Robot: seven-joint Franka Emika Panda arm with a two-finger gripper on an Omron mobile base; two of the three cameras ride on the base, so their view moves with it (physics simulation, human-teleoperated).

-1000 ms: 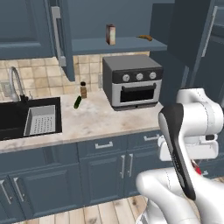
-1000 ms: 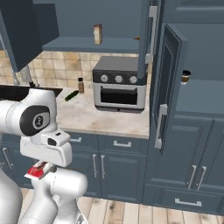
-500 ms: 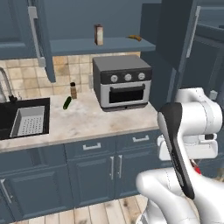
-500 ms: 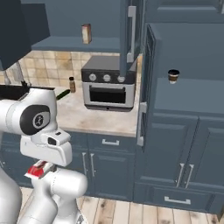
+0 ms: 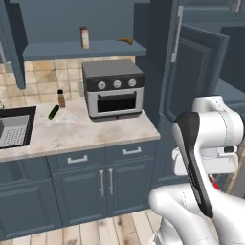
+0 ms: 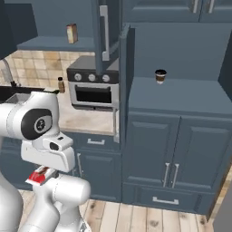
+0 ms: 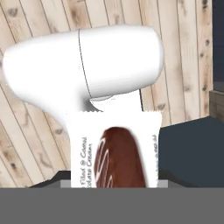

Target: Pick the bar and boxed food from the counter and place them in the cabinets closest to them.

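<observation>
Beige counter (image 5: 81, 134) below open cabinets (image 5: 86, 50); wooden plank floor (image 6: 149, 219).

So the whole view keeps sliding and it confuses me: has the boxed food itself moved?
No. The boxed food stands on the same shelf spot, up left of the oven; the base drove, not the box.

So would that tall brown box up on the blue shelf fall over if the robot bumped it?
Probably, yes. The tall, narrow tan-brown box stands upright on a small base, so a nudge near its top would likely tip it. It looks like a light carton, so it may slide on the flat blue-grey shelf too. It should not roll.
</observation>
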